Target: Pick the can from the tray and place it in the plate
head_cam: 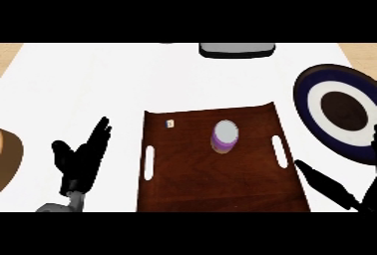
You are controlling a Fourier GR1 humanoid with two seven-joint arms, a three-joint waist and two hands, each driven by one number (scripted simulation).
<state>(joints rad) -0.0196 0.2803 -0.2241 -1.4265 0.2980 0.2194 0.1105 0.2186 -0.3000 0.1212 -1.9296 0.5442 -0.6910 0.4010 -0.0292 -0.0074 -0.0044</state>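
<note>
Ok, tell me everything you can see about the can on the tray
The can stands upright on the dark brown wooden tray, seen nearly from above. Its round top looks pale grey-white and its visible side is purple. It sits in the tray's far half, a little right of centre, between the two slot handles. Only the tray touches it: the right hand is at the tray's near right corner, the left hand left of the tray, both apart from it.

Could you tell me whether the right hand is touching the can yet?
Apart: the head view shows bare tray between the right hand and the can.
</note>
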